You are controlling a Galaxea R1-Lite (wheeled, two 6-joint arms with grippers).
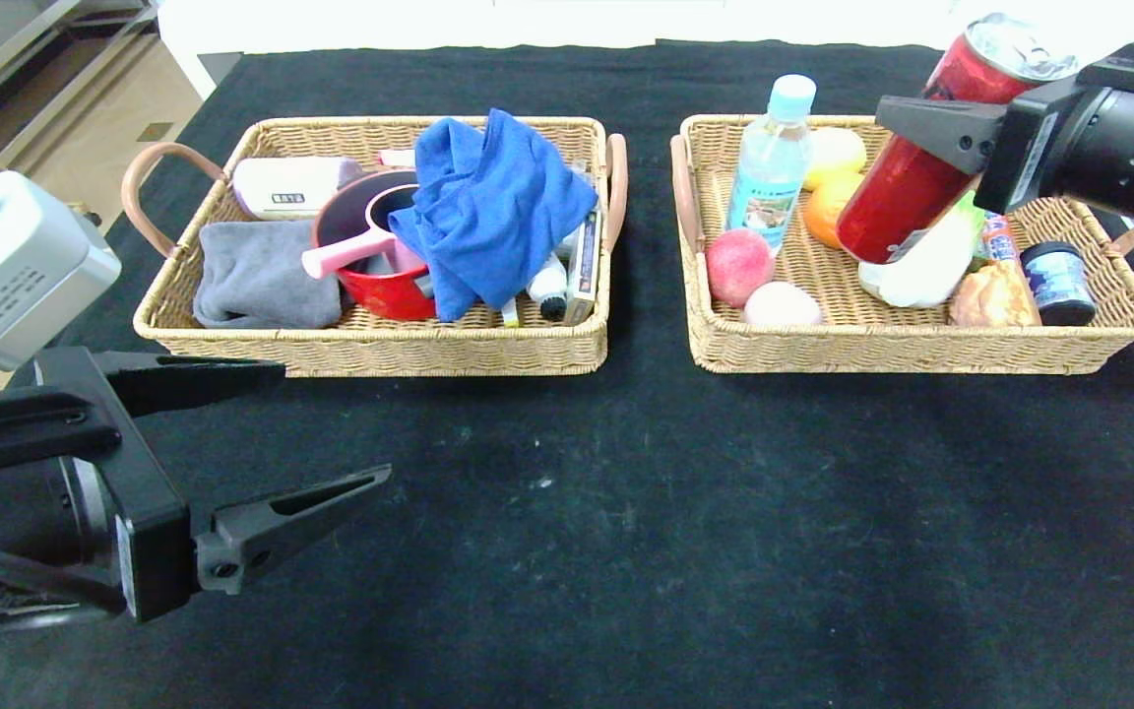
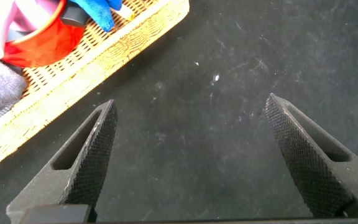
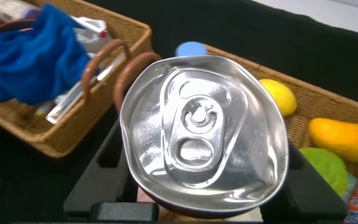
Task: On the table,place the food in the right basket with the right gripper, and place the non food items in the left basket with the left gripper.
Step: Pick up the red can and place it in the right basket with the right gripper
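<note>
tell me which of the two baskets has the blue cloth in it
The left basket, beside the open left gripper. The blue cloth lies draped over its contents. The right basket holds fruit and a water bottle instead.

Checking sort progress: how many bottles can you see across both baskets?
2. A clear bottle stands upright at the right basket's back left; a white bottle lies under the blue cloth in the left basket. Others may be hidden.
</note>
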